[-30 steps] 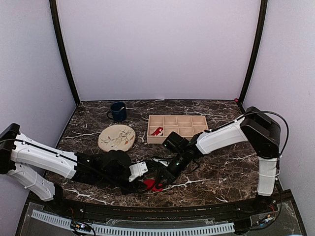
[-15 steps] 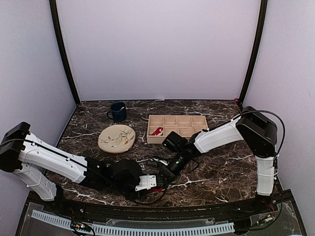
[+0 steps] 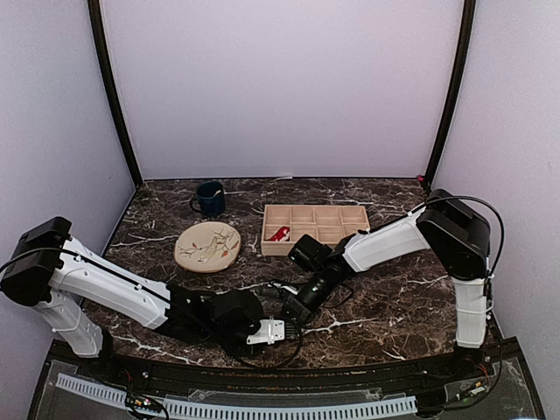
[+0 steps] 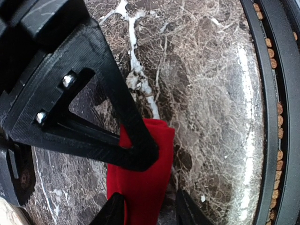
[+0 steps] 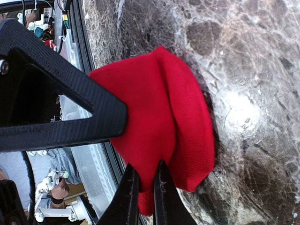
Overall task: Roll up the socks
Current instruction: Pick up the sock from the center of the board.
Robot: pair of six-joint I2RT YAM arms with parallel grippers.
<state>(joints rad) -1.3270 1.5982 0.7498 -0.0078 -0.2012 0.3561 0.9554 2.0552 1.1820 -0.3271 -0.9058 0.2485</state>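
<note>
One red sock point(image 5: 168, 108) lies folded into a thick bundle on the marble near the table's front edge. My right gripper point(image 5: 144, 190) is shut on a fold of it. In the left wrist view the same sock point(image 4: 140, 187) sits between my left gripper's point(image 4: 150, 213) spread fingertips. The left one touches the fabric and the right one stands just off it. From above, both grippers point(image 3: 284, 322) meet over the sock and hide it. A second red sock point(image 3: 280, 234) lies in the wooden box.
The wooden compartment box point(image 3: 315, 210) stands behind the right arm. A beige patterned plate point(image 3: 207, 246) and a dark blue mug point(image 3: 210, 199) are at the back left. The table's black front rail point(image 4: 272, 93) runs right beside the sock.
My left arm has swung right along the front edge, and its gripper now covers the sock that showed red from above. The right arm has barely moved.
</note>
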